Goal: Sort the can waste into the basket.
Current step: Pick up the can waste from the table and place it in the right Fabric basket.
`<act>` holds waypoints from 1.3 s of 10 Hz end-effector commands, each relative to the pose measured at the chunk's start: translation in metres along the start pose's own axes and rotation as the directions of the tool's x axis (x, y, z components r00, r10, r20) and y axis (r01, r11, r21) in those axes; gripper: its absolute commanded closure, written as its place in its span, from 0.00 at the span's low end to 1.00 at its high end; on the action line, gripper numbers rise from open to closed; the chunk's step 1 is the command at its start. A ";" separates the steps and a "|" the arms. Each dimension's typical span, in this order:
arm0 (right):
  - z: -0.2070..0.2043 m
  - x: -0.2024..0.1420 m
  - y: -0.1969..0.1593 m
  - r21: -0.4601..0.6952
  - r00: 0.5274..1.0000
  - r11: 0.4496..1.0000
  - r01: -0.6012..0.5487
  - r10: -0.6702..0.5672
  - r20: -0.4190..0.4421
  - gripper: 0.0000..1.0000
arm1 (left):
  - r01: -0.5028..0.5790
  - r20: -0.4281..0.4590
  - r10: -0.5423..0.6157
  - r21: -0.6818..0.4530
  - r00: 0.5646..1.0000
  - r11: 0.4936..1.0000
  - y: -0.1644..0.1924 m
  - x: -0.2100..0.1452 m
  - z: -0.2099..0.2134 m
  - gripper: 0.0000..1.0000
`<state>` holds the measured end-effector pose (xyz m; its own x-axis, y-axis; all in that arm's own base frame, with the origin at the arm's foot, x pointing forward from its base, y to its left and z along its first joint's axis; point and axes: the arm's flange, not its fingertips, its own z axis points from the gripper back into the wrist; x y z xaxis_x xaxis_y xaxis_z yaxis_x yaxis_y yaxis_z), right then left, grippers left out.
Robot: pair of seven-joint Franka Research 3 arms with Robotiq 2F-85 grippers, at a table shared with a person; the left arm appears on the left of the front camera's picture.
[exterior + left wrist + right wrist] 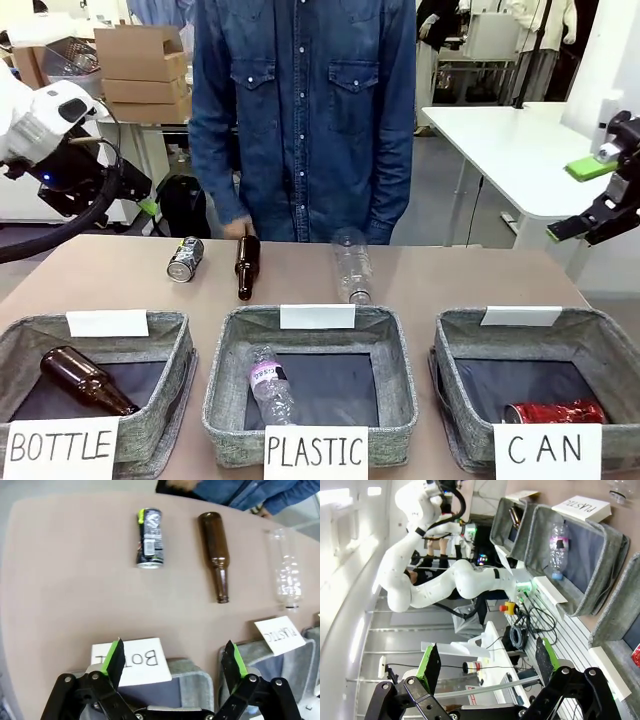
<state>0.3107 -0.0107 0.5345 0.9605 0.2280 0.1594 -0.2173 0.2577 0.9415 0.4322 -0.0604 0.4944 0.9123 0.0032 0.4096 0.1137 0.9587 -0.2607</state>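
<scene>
A dark black-silver can lies on its side on the table's far left; in the left wrist view this can lies well ahead of my left gripper, which hangs open and empty above the BOTTLE basket's rim. A red can lies inside the grey basket with the "CAN" sign at the front right. My right gripper is raised off the table's right edge, open and empty, its green pads wide apart.
A brown bottle and a clear plastic bottle lie on the far table beside the dark can. The BOTTLE basket holds a brown bottle, the PLASTIC basket a clear one. A person in a denim shirt stands at the far edge.
</scene>
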 end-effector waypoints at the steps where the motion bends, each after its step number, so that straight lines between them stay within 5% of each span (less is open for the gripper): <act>1: 0.002 0.000 0.001 -0.002 1.000 1.000 -0.017 0.017 -0.009 0.00 | -0.004 -0.138 0.016 0.089 0.990 0.996 0.016 0.058 -0.028 0.00; 5: 0.002 0.000 0.001 -0.002 1.000 1.000 -0.017 0.017 -0.009 0.00 | 0.076 -0.210 -0.080 -0.025 0.975 0.997 0.022 0.079 -0.045 0.00; 8: 0.002 0.000 0.001 -0.002 1.000 1.000 -0.017 0.017 -0.009 0.00 | 0.149 -0.151 -0.179 -0.192 0.972 0.970 0.062 0.008 0.038 0.00; 10: 0.002 0.000 0.001 -0.002 1.000 1.000 -0.017 0.017 -0.009 0.00 | 0.191 -0.080 -0.239 -0.389 0.968 0.901 0.094 -0.040 0.070 0.00; 13: 0.002 0.000 0.001 -0.002 1.000 1.000 -0.017 0.017 -0.009 0.00 | 0.171 -0.016 -0.205 -0.488 0.979 0.856 0.092 -0.042 0.060 0.00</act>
<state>0.3107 -0.0108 0.5346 0.9604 0.2284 0.1596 -0.2177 0.2575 0.9414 0.3570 0.0616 0.5110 0.8777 -0.1948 0.4377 0.4365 0.7020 -0.5627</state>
